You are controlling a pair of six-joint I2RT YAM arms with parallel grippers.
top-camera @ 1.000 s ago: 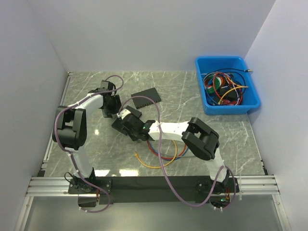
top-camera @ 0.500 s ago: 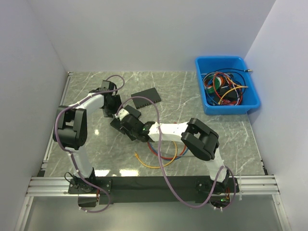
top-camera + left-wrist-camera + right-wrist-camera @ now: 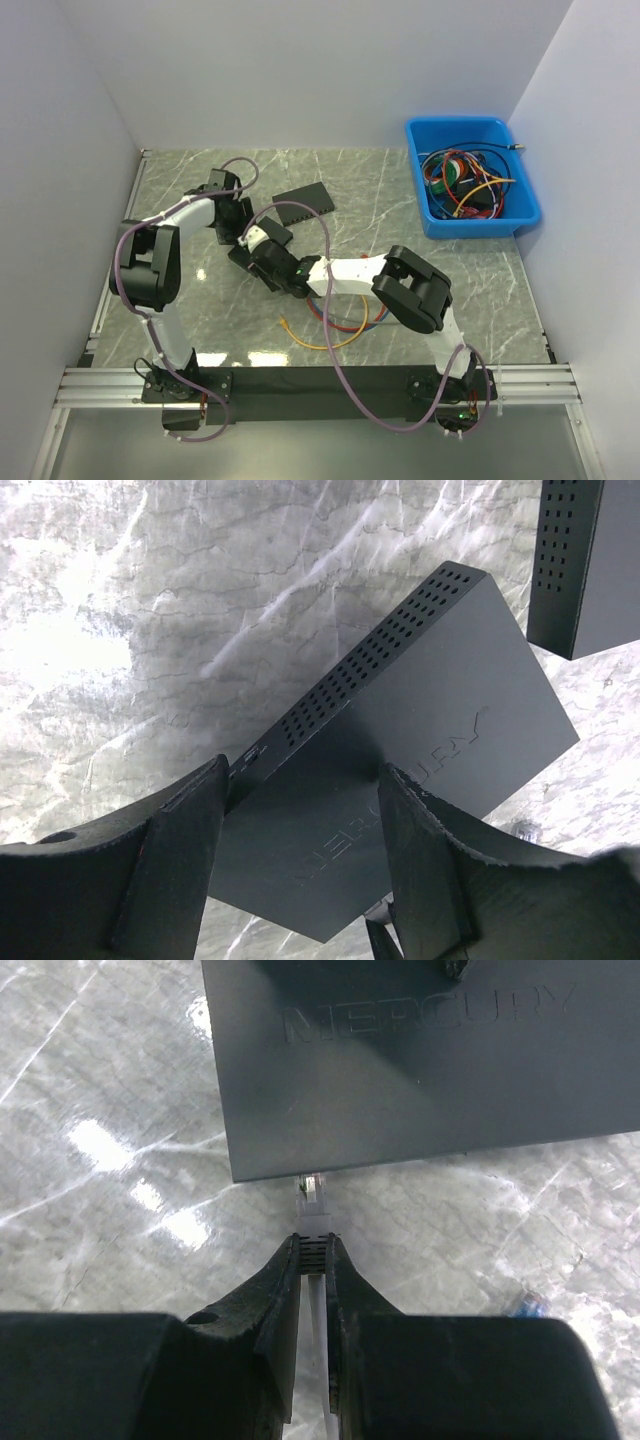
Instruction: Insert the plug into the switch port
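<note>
Right tool (image 3: pixel 315 1248): closed on the clear plastic plug (image 3: pixel 312 1195).
Heading: we saw the dark grey flat switch box (image 3: pixel 400 1080) straight ahead, plug tip at its edge.

The switch (image 3: pixel 420 750) is a flat, dark grey box with "MERCURY" embossed on its top and rows of small vent holes along one side. It lies flat on the marble surface, turned at an angle in the left wrist view, with one end between the open fingers of the left gripper (image 3: pixel 305 780). The plug (image 3: pixel 313 1192) is a small clear connector on a pale boot. The right gripper (image 3: pixel 315 1252) pinches it just behind the boot, and it points straight at the switch's near edge. Its tip sits at that edge, near the left corner; whether it has entered a port cannot be told.
</note>
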